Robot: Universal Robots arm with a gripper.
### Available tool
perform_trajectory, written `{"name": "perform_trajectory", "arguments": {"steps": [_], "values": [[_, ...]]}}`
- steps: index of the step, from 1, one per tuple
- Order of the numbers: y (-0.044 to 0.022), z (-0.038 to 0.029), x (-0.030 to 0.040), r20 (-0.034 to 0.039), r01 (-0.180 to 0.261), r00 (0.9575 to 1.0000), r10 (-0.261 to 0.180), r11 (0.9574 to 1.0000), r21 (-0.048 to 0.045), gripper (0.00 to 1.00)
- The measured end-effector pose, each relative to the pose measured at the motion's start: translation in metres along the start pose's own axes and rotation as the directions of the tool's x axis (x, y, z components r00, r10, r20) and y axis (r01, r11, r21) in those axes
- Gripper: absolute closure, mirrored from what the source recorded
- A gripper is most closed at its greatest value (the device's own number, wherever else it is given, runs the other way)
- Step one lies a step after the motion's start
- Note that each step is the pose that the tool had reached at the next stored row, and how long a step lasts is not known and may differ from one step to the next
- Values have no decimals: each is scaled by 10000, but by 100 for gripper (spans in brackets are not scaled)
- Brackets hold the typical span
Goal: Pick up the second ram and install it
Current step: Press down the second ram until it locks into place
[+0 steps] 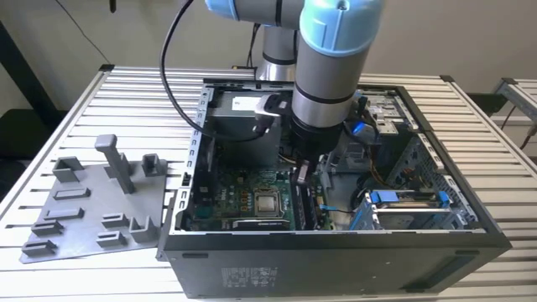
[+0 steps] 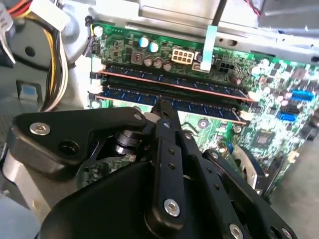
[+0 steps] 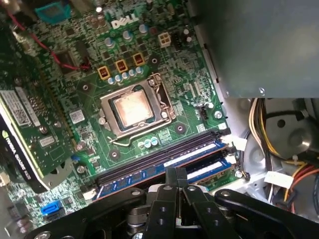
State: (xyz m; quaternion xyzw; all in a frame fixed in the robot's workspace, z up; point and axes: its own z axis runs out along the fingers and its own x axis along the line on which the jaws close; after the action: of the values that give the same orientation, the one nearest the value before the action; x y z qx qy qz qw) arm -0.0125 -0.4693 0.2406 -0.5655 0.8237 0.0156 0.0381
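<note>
Inside the open computer case [image 1: 336,251], two memory sticks stand side by side in the motherboard's slots. The second ram [image 2: 204,108] is the stick nearer my gripper, a dark board with a row of chips, level with its neighbour [image 2: 199,88]. My gripper [image 2: 162,106] is shut, its joined fingertips resting on the middle of that stick's top edge. In the first wrist view my gripper [image 3: 175,172] covers part of the second ram [image 3: 212,168]. In the exterior view my gripper [image 1: 301,178] hangs just above the sticks [image 1: 304,204].
A grey holder tray [image 1: 84,220] with an upright T-shaped post [image 1: 113,160] lies at the exterior view's left, outside the case. The processor socket [image 3: 132,107], two bare black slots [image 3: 149,158], a graphics card [image 3: 22,134] and cable bundles [image 3: 279,129] surround the slots.
</note>
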Motion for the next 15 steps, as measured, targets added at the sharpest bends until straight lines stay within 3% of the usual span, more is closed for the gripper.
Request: {"name": "perform_trajectory", "arguments": {"steps": [3, 6, 15], "values": [[0, 6, 1, 12, 550, 9985, -550, 9985, -44, 89], [0, 11, 1, 23, 1093, 9940, -1092, 9940, -88, 89], [-2, 19, 7, 75, 2469, 9690, -2468, 9689, -140, 89]]}}
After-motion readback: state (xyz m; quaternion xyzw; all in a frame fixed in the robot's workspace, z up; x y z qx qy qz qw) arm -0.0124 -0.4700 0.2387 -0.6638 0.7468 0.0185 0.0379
